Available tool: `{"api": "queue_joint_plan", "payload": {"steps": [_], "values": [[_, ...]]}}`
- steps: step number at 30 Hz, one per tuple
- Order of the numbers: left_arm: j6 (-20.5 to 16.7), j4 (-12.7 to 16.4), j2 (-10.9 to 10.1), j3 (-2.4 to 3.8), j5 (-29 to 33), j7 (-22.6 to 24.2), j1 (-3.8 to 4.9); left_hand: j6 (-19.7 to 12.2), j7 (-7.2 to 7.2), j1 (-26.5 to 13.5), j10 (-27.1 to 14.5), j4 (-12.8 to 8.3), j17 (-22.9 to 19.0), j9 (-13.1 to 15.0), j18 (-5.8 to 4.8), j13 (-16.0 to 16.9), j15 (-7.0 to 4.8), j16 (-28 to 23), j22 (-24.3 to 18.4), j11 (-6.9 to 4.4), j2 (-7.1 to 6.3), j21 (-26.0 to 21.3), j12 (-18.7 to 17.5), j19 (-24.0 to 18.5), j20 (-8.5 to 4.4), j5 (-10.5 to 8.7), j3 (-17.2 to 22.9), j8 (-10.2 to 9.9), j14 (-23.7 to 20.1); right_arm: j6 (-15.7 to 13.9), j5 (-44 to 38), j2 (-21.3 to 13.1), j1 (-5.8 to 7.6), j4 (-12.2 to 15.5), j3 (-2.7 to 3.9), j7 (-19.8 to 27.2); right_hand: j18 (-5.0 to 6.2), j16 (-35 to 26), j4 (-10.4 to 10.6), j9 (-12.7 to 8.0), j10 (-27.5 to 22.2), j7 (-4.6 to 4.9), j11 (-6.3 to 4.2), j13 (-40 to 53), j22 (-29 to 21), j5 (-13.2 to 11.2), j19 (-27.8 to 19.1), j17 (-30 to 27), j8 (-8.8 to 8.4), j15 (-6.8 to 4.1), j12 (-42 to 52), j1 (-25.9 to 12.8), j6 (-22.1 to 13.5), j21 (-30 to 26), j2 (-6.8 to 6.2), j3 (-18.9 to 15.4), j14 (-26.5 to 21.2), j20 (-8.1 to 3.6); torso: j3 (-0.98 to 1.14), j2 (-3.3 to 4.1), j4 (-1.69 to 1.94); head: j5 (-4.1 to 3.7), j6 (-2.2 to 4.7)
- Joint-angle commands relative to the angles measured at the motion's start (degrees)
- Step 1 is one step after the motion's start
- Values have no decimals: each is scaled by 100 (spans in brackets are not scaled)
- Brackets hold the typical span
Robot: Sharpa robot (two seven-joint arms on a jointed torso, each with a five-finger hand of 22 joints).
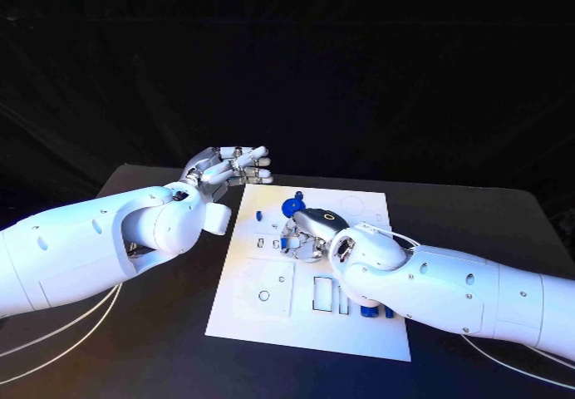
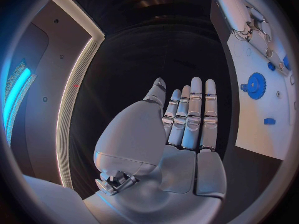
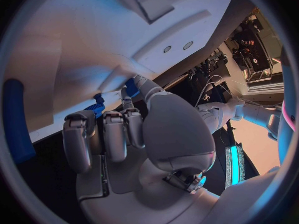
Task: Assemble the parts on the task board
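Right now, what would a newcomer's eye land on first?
The white task board on the black table, with the right hand above its middle over small blue parts. A blue gear sits near its far edge. The left hand hangs open beside the board's far left corner.

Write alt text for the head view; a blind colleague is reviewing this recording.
Two white robot arms reach over a white task board on a black table. The right hand is above the board's middle near a blue gear, fingers bent over small parts; the left hand is raised off the board's far left corner, holding nothing.
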Motion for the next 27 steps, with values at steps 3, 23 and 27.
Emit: {"api": "queue_joint_plan", "payload": {"steps": [3,23,27], "values": [[110,13,3,3,10,19,4,48,-5,29,37,-21,2,4,25,3,28,-29,-7,6,16,8,-34,10,3,26,-23,-30,-4,101,-1,2,-6,0,0,-19,-82,-22,32,-18,-36,39,68,748,1506,-79,598,1021,-89,78,-65,-108,-133,25,-42,-77,489,64,-1,-1,1,-3,-5],[402,-123,-4,2,-563,-470,3,205,-158,28,621,15,150,16,42,71,-194,207,87,-198,22,276,107,429,-175,29,-48,-40,548,-725,521,-459,43,558,68,792,-82,69,1331,-216,-192,323,345,629,1506,-514,598,1189,-388,335,-168,574,-1235,25,-472,-1194,518,328,-2,-34,5,4,-5],[634,-209,-3,1,-1082,-969,3,333,-247,55,856,26,335,24,43,75,-336,492,186,-305,17,512,110,749,-345,39,-29,-33,1052,-704,1581,-816,235,800,107,1549,-82,79,1236,-163,-235,225,265,594,1506,-460,598,1214,-286,279,-207,721,-963,25,-249,-1090,521,289,-7,-66,-17,29,-45]]}}
